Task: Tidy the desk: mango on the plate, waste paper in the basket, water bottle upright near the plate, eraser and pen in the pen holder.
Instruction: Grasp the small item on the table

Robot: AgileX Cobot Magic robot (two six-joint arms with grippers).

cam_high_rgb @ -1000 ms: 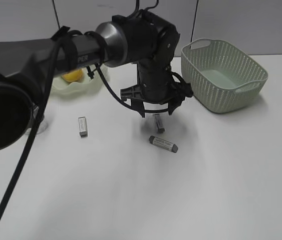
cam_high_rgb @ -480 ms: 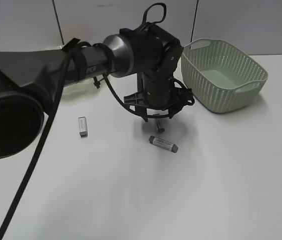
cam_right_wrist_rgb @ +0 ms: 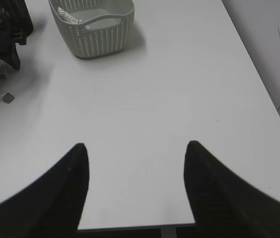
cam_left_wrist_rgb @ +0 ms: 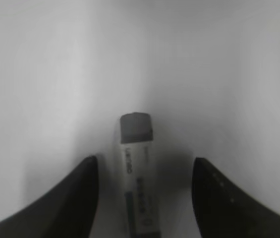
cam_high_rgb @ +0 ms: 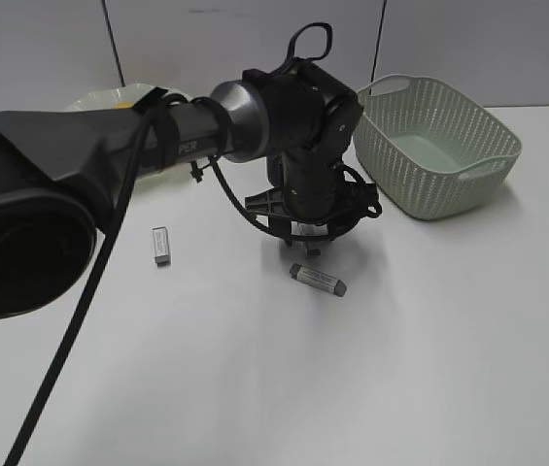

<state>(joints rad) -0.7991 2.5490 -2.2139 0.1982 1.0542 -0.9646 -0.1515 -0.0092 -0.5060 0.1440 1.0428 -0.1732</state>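
Between the left gripper's [cam_left_wrist_rgb: 142, 198] parted jaws lies an eraser [cam_left_wrist_rgb: 139, 183], touching neither.

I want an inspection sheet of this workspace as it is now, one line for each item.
Surface: white desk, no stains seen.
Job's things: eraser lies flat between the left jaws; mango on the plate, both mostly hidden by the arm; basket upright at the back right, waste paper in it; pen holder partly seen beside the left gripper; bottle, pen: nothing seen.
Clutter: second eraser and third eraser lie apart on the desk.
Grippers: left gripper low, jaws open, a gap on each side of the eraser; right gripper open, holding nothing.
Cables: black cable runs along the left arm.
Surroundings: grey wall panels behind.
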